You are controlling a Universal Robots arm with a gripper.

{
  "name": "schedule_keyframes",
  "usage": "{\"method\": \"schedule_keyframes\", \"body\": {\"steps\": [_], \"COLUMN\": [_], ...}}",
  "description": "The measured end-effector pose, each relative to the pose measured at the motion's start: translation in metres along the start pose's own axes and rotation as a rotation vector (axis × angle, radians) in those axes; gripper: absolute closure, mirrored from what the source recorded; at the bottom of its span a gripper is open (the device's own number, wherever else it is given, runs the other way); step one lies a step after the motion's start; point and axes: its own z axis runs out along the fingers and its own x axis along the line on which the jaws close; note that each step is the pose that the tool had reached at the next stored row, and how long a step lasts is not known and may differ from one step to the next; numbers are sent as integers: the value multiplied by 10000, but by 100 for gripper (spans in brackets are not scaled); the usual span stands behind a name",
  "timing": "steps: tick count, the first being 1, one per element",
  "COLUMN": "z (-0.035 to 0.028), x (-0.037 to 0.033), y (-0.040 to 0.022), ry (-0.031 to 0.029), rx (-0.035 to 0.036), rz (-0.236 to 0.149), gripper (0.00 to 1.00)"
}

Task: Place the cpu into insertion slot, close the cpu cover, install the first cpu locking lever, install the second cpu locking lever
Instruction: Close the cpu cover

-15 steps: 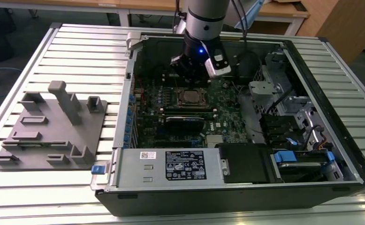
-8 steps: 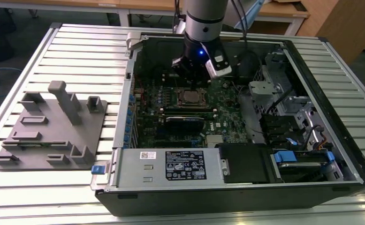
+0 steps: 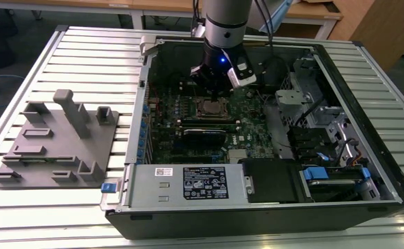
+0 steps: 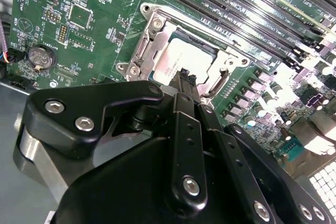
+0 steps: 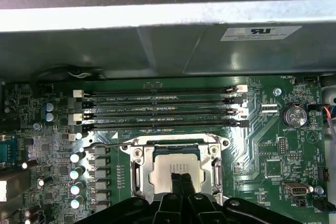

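Gripper (image 5: 181, 177) closed, over cpu (image 5: 165, 174), cpu seated in insertion slot (image 5: 137, 178)

A black-and-white label (image 3: 205, 182) is noted on the power supply cover (image 3: 150, 196), at six o'clock in the exterior view. A white sticker (image 5: 261, 32) is noted on the chassis wall (image 5: 157, 51). Faint print is noted on the cpu (image 4: 176, 61). Little is legible.
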Motion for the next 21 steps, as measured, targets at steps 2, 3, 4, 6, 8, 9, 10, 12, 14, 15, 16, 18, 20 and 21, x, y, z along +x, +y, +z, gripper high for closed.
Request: {"method": "schedule_keyframes", "body": {"steps": [2, 3, 4, 6, 8, 9, 10, 12, 14, 15, 16, 18, 20, 21], "z": [0, 0, 4, 17, 31, 33, 33, 55, 73, 73, 73, 73, 73, 74], "x": [0, 0, 0, 0, 1, 1, 1, 1, 4, 4, 5, 5, 7, 11], "y": [0, 0, 0, 0, -1, -2, -2, -3, -3, -3, -3, -4, -3, -4], "ry": [0, 0, -1, -3, -4, -4, -4, -4, -4, -4, -4, -4, -4, -5], "rx": [0, -1, -3, -3, -2, -1, 1, 0, -1, -1, -1, 0, -1, -1], "rz": [-1, -1, -1, -1, -1, -1, -1, -1, -1, -1, -1, -2, -1, 1], "gripper": [89, 89, 89, 89, 89, 89, 89, 89, 89, 89, 89, 89, 89, 89]}}
